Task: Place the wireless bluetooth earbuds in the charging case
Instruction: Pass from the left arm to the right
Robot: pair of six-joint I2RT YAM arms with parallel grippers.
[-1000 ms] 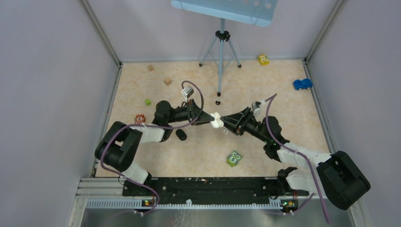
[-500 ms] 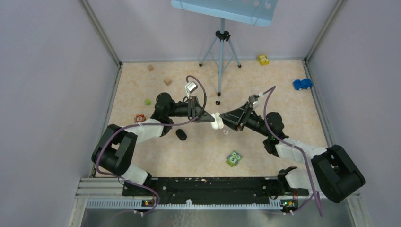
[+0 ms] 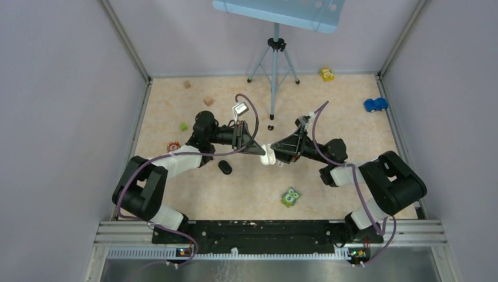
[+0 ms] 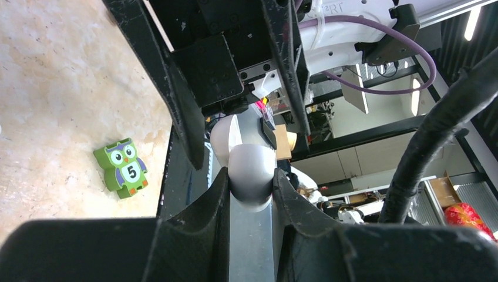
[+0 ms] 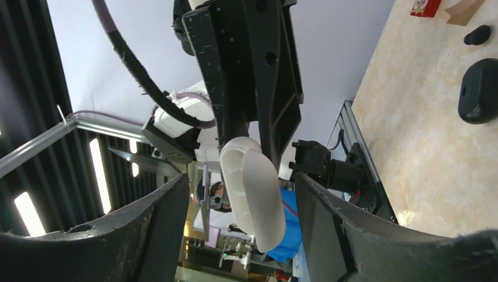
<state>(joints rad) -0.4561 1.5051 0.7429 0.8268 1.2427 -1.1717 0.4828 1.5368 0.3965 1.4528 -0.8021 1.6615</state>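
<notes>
A white charging case hangs above the middle of the table with my left gripper shut on its rounded body. Its hollow lid looks hinged open. My right gripper faces it from the right, open, one finger on each side of the lid with a gap on both sides. Two tiny black earbuds lie on the table near the tripod foot. A tiny pale speck under the grippers may be a white earbud. A black case lies shut on the table, also in the right wrist view.
A green owl block sits near the front. A tripod stands at the back centre. Wooden cubes, a green cube and a red block lie on the left. A blue car and a yellow car are at the back right.
My right gripper's jaws have spread apart around the case lid. The right arm has folded in toward the centre, and the left arm has shifted slightly, still holding the case.
</notes>
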